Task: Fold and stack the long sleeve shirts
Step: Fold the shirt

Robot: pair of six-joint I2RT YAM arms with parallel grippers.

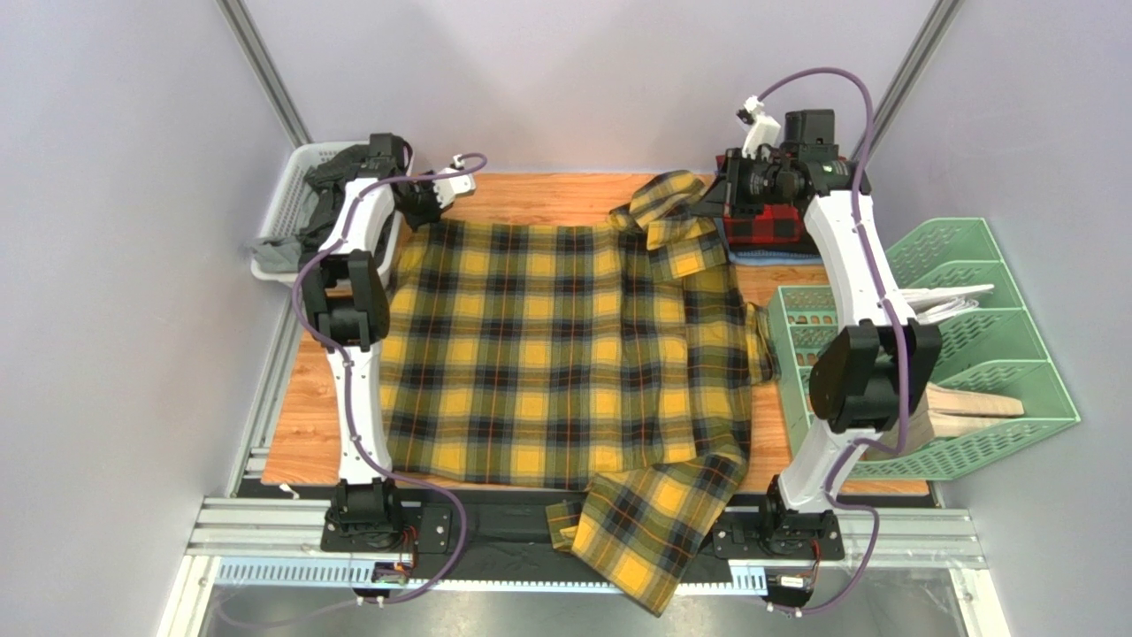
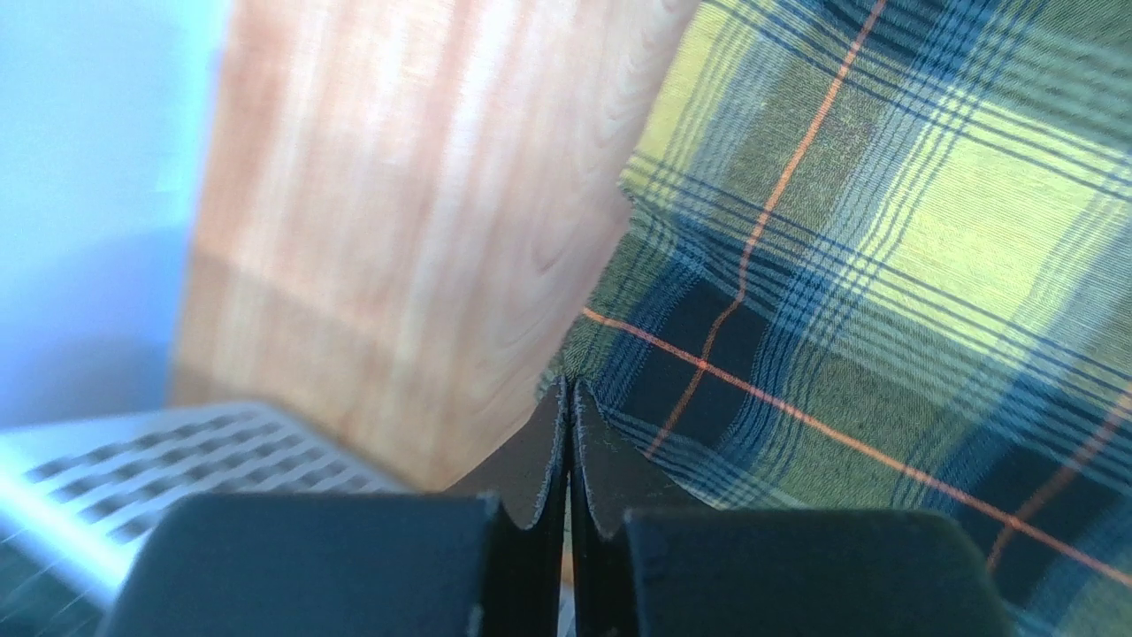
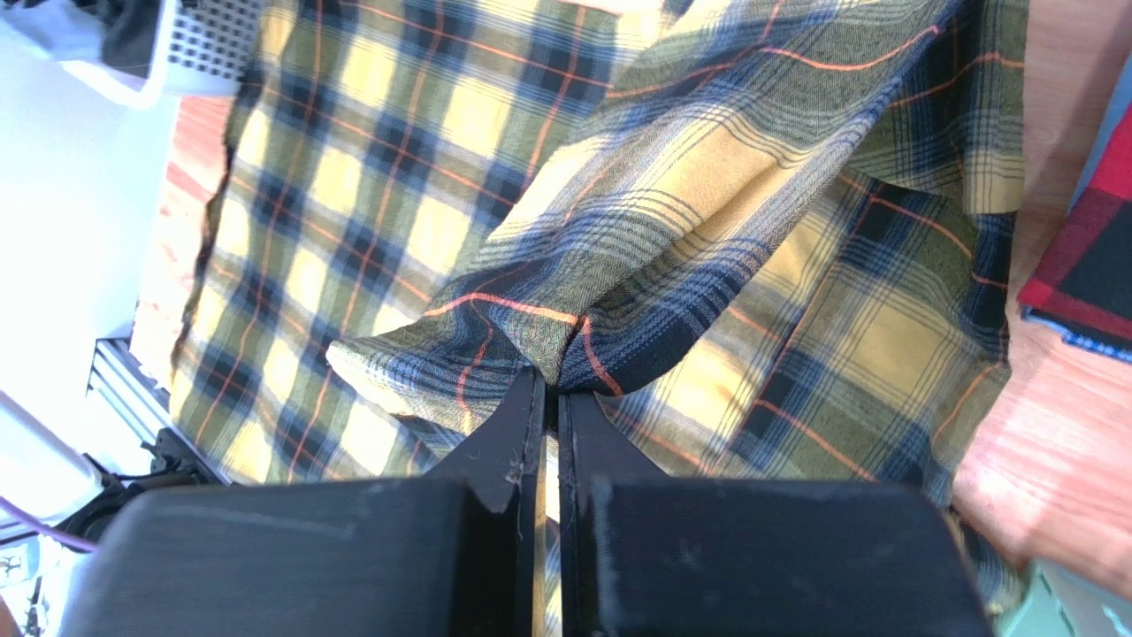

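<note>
Right pincer [image 3: 552, 385] is clenched on a bunched fold of the yellow shirt [image 1: 558, 345], holding that fold up off the rest of the cloth at the far right. Left pincer [image 2: 569, 398] is clamped shut at the shirt's far left corner. That wrist view is blurred, so the edge only seems to be caught between the tips.

You have the yellow shirt spread flat over most of the table [image 1: 545, 195], with one sleeve [image 1: 651, 544] hanging over the near edge between the arm bases. The red shirt [image 1: 764, 228] lies folded at the far right corner, just beside your right pincer. A basket [image 1: 286, 199] sits off the far left corner and a green rack [image 1: 983, 292] stands to the right.

Watch three things. The left hold is right at the edge, so a firm pull could slip it free and leave the fold lopsided. The hanging sleeve could drag the cloth toward you, or snag on the rail, as you lift. A swing of the right arm could also brush the red shirt and undo its fold.

Judging by the sleeve, the shoulders point to the right and the hem to the left, so the long axis runs across the table from side to side.
</note>
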